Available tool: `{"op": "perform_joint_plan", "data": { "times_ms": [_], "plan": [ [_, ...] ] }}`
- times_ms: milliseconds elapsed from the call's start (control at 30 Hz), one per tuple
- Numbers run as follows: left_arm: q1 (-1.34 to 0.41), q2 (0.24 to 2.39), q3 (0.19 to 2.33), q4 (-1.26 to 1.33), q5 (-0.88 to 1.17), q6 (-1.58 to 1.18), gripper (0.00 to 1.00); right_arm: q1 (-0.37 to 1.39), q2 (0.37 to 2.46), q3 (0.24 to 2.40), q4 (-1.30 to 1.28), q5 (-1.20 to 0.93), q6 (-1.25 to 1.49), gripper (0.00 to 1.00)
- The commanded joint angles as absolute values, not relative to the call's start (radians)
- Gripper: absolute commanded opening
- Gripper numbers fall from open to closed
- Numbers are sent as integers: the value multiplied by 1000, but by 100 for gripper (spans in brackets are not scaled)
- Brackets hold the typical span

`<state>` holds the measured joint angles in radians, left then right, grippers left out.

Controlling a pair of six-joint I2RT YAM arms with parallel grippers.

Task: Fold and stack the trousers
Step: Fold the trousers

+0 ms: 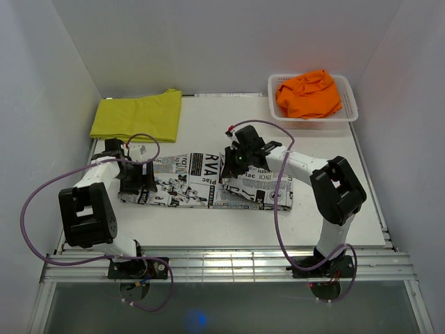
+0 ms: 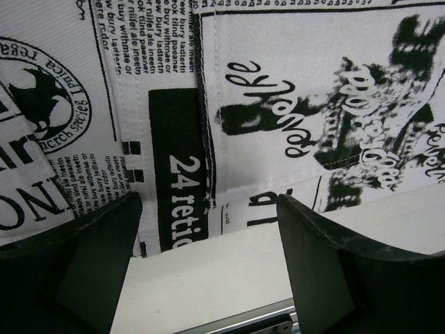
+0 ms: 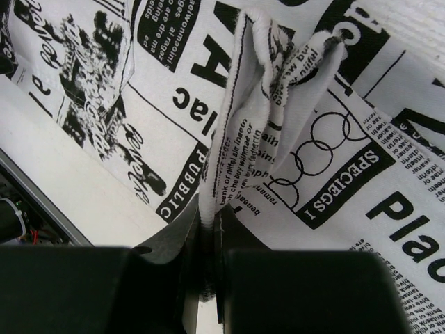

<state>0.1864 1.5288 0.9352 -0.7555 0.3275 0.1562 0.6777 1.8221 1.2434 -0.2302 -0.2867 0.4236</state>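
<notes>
White counter point(image 1: 208, 226): newspaper-print trousers point(image 1: 188, 182) lie flat. Left fingers point(image 2: 327, 271) spread over their edge; right fingers point(image 3: 174, 240) pinch a raised fold.

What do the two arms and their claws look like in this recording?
The left arm and right arm match: white tubes between chunky black joint blocks, each trailed by a looping purple cable. The left claw and right claw are black with flat matte fingers.
</notes>
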Motion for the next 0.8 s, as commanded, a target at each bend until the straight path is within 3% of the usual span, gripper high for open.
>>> {"op": "perform_joint_plan", "data": {
  "times_ms": [0, 267, 300, 333, 400, 433, 500, 667, 767],
  "plan": [
    [189, 1513, 931, -746, 348, 150, 89, 703, 1821, 1259, -187, -285, 452, 8],
    [189, 1523, 930, -746, 359, 144, 89, 741, 1867, 1269, -164, -281, 457, 10],
    [189, 1520, 928, -746, 359, 143, 89, 741, 1876, 1269, -166, -285, 457, 17],
    [189, 1519, 930, -746, 359, 143, 89, 741, 1881, 1267, -164, -290, 457, 37],
    [189, 1505, 930, -746, 367, 143, 90, 741, 1882, 1267, -160, -304, 457, 46],
    [189, 1497, 931, -747, 374, 143, 90, 741, 1881, 1269, -155, -317, 457, 56],
    [189, 1482, 942, -758, 408, 146, 90, 741, 1864, 1273, -143, -336, 453, 62],
    [190, 1381, 986, -778, 532, 172, 90, 738, 1790, 1338, -188, -390, 339, 66],
    [189, 1327, 1031, -798, 615, 187, 91, 704, 1706, 1341, -260, -436, 270, 78]
  ]
}}
